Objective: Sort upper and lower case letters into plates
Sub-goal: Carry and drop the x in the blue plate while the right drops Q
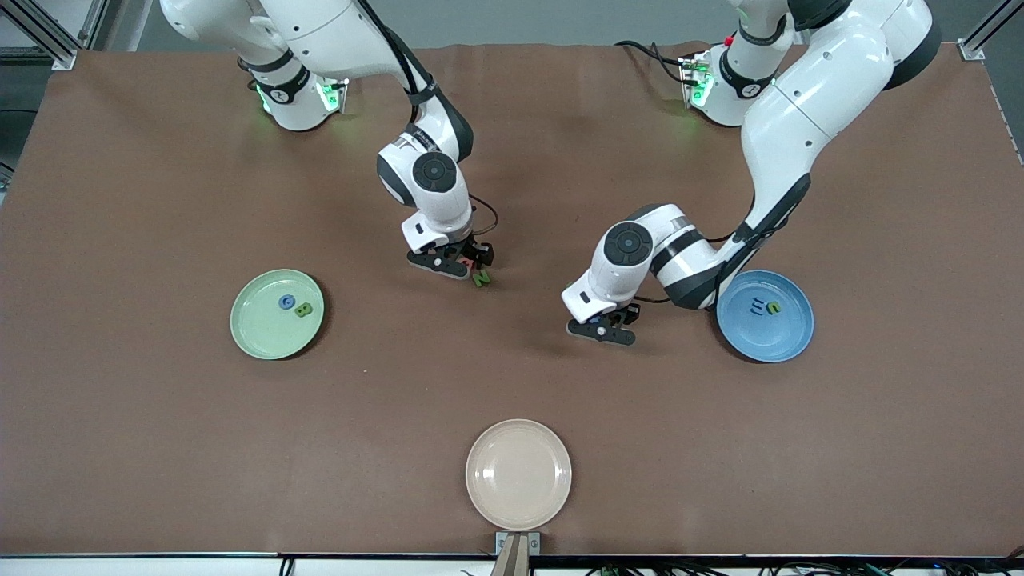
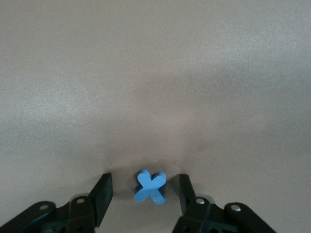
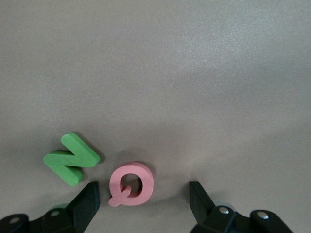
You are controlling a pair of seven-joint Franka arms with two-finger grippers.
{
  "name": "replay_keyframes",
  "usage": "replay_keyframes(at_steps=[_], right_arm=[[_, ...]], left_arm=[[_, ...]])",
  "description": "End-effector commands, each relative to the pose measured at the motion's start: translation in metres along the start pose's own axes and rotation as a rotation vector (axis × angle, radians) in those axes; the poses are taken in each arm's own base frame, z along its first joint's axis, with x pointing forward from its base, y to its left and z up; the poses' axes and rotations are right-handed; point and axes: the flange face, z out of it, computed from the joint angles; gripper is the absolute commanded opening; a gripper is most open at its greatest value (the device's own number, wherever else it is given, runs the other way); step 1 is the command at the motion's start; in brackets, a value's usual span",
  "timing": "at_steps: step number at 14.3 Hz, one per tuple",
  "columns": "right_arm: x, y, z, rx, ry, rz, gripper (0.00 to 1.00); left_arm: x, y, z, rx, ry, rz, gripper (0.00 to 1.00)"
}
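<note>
Brown mat-covered table (image 1: pixel 160 448), evenly lit. Alu frame posts (image 1: pixel 48 36) at its corners by the bases. Cables (image 1: pixel 640 570) under its camera-side edge.

The surface (image 1: pixel 160 448) is covered in a matt brown sheet with a fine grain, dull under the lights. The pink Q (image 3: pixel 131 184), green N (image 3: pixel 72 158) and blue x (image 2: pixel 150 187) look like soft matt foam, smooth-faced with rounded edges. The pale green plate (image 1: pixel 256 340), blue plate (image 1: pixel 760 344) and cream-beige plate (image 1: pixel 518 474) are smooth with a faint sheen, like plastic. The arms' shells are glossy white plastic; the black fingers (image 3: pixel 86 201) look matt, with bright metal screws
</note>
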Motion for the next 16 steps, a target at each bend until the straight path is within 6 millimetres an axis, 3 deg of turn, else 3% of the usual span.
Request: replay_keyframes(at_steps=[1,6,12,16], right_arm=[[0.002,0.005,0.010,-0.007,0.004,0.000,0.78],[0.003,0.004,0.006,-0.001,0.006,0.003,0.73],[0.007,0.002,0.004,0.008,0.012,0.014,0.66],[0.012,-0.001,0.000,0.016,0.017,0.018,0.60]], left_arm=[[0.003,0.001,0.005,-0.005,0.008,-0.007,0.49],[0.000,0.002,0.007,-0.003,-0.001,-0.006,0.37],[-0.001,0.001,0.007,0.003,-0.008,-0.008,0.12],[-0.001,-0.010,-0.005,0.056,-0.044,-0.014,0.08]])
